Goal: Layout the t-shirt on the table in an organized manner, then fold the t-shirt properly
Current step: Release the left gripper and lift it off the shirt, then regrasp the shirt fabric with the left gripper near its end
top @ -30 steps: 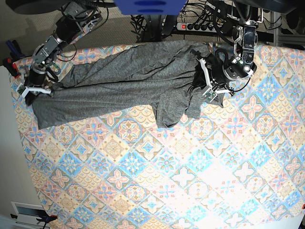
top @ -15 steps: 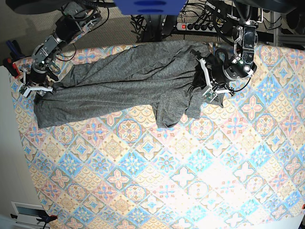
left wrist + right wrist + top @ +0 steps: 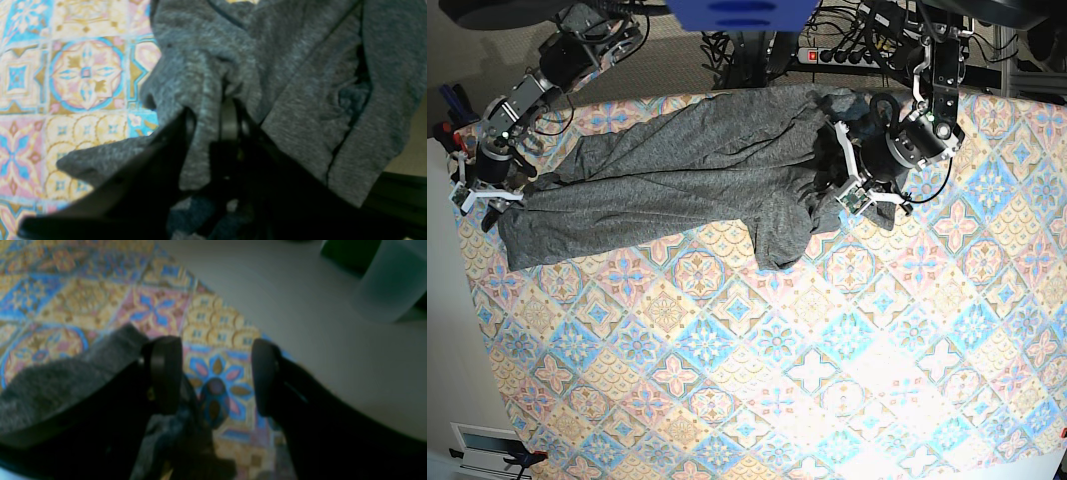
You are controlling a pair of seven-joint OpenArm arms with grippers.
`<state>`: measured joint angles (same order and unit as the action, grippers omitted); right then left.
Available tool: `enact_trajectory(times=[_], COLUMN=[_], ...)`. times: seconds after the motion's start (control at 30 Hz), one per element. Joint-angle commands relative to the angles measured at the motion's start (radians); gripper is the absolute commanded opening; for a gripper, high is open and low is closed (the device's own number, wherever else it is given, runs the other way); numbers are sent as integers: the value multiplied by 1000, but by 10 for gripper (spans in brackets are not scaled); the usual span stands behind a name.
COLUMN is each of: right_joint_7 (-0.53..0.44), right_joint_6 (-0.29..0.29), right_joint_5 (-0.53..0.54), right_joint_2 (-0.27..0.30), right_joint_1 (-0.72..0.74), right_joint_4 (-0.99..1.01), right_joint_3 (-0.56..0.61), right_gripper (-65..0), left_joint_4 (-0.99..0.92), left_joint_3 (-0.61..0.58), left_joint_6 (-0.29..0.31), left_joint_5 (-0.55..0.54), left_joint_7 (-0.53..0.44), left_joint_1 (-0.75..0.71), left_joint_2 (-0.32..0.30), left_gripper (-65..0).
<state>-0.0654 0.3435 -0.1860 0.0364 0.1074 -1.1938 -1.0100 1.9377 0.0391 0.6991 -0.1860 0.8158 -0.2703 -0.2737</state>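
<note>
T-shirt (image 3: 677, 175): dark heather-grey, stretched in a long wrinkled band along the far part of the table (image 3: 827, 380), running from the table's left edge in the base view across to the arm on that view's right. Not flat; deep folds run lengthwise, and one flap hangs down toward the table's middle near the band's right end. Most of the patterned cloth nearer the camera is uncovered.

Left gripper (image 3: 213, 133): at the bunched end of the shirt on the base view's right (image 3: 857, 180). Left wrist view shows grey knit gathered and drawn in between the dark fingers (image 3: 156, 156), with a hemmed sleeve or edge draped off to the right. Jaws look nearly together, pinching the fabric, though the picture is dark and soft there, so the exact contact is hard to make out.

Right gripper (image 3: 213, 373): at the shirt's other end, by the table's left edge in the base view (image 3: 482, 190). Right wrist view shows the two black fingers (image 3: 165, 370) standing well apart, tile pattern visible between them. Nothing clamped. Grey cloth lies just beside and under the left-hand finger in that view; touching or not, unclear. Beyond the table edge, pale floor and a blurred translucent object (image 3: 387, 290).

Behind the table in the base view: cables, a power strip (image 3: 842, 55), a blue object (image 3: 742, 12) at the top edge.
</note>
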Motion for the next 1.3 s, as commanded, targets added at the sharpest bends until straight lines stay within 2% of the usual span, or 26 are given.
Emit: enact_trajectory(times=[0.0, 0.17, 0.37, 0.6, 0.77, 0.9, 1.07, 1.17, 1.27], right_joint_7=[-30, -30, -30, -30, -30, -30, -30, -30, -30], right_joint_6=[2, 2, 2, 2, 2, 2, 2, 2, 2], right_joint_5=[10, 9, 9, 9, 7, 9, 9, 9, 9], right_joint_2=[20, 20, 20, 18, 18, 18, 18, 18, 18], right_joint_1=[15, 13, 12, 10, -5, -24, -50, -51, -51], right_joint_4=[-18, -18, -18, -18, -18, -22, -25, -25, -21], right_joint_3=[3, 3, 3, 3, 9, 73, 110, 112, 112], right_gripper=[-329, -328, -327, -327, -327, -327, -327, -327, -327], left_joint_4=[30, 42, 38, -27, 13, 78, 113, 113, 113], left_joint_3=[3, -31, 5, 43, 83, 34, 17, -12, -44], left_joint_6=[-1, -1, -1, -1, -1, -1, -1, -1, -1], left_joint_5=[-11, -13, 9, 130, 135, 133, 105, 79, 75], left_joint_7=[-19, -19, -19, -20, -28, -28, -19, -19, -19], left_joint_1=[-8, -36, -70, -68, -71, -67, -40, -47, -73], left_joint_2=[-19, -94, -118, -62, 18, 43, 121, 101, 37], left_gripper=[-544, -541, -541, -541, -541, -541, -541, -541, -541])
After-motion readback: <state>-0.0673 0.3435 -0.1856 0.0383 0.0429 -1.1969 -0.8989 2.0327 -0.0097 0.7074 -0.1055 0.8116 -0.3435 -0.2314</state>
